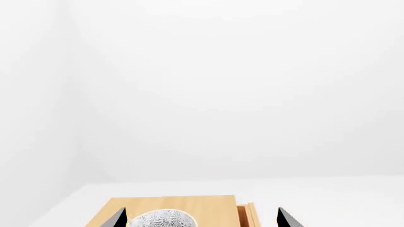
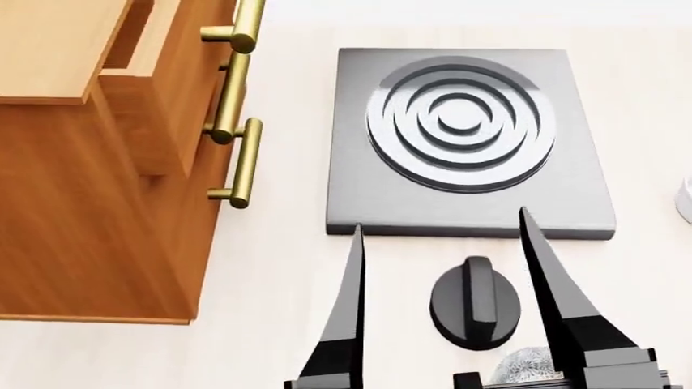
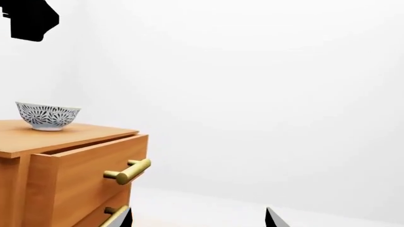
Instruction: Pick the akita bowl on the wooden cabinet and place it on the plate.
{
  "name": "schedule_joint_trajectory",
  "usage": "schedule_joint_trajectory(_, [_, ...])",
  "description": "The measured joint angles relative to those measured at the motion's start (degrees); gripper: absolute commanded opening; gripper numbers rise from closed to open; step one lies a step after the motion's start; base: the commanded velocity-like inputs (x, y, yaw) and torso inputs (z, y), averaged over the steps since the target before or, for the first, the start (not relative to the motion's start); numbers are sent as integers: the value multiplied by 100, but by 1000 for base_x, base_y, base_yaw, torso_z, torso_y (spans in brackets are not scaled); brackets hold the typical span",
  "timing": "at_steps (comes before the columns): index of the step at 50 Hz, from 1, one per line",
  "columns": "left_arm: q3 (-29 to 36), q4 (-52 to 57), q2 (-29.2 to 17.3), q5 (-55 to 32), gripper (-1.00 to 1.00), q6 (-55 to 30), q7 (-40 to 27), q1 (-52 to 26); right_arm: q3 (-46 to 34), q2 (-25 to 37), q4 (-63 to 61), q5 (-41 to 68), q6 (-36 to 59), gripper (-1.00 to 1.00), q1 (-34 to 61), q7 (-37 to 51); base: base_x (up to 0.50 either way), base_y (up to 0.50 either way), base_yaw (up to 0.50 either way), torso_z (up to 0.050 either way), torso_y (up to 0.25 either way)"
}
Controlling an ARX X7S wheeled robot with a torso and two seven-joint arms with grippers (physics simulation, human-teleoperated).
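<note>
The akita bowl [image 3: 48, 115] sits untouched atop the wooden cabinet [image 3: 69, 175], so nothing is gripped: the left gripper [image 1: 200, 218] hovers spread above it, the right gripper [image 2: 442, 251] also gapes beside the cabinet.

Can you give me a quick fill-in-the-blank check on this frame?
1. The patterned bowl stands on top of the wooden ____.
2. The cabinet handles are ____-coloured bars.
3. The top drawer is slightly ____.
4. Below the grey burner plate lies a black ____.

Missing words: cabinet; brass; open; knob
</note>
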Motion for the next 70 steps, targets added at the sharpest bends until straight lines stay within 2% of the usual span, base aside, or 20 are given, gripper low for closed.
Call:
schedule_joint_trajectory(10, [23, -3, -24, -70, 100, 3, -40, -28, -22, 31, -12, 10, 12, 100, 10, 44, 248, 0, 0, 0, 0])
schedule_joint_trajectory(45, [110, -71, -105, -261, 100, 69, -163, -94, -92, 147, 12, 35, -102, 100, 5, 213, 39, 0, 0, 0, 0])
schedule_joint_trajectory(61, [341, -622, -8, -266, 100, 41, -95, -694, -106, 186, 40, 81, -146, 100, -1, 278, 0, 0, 0, 0, 0])
schedule_joint_trajectory(70, [761, -1292, 55, -40, 100, 296, 241, -1063, -63, 206, 136, 145, -220, 100, -7, 307, 0, 0, 0, 0, 0])
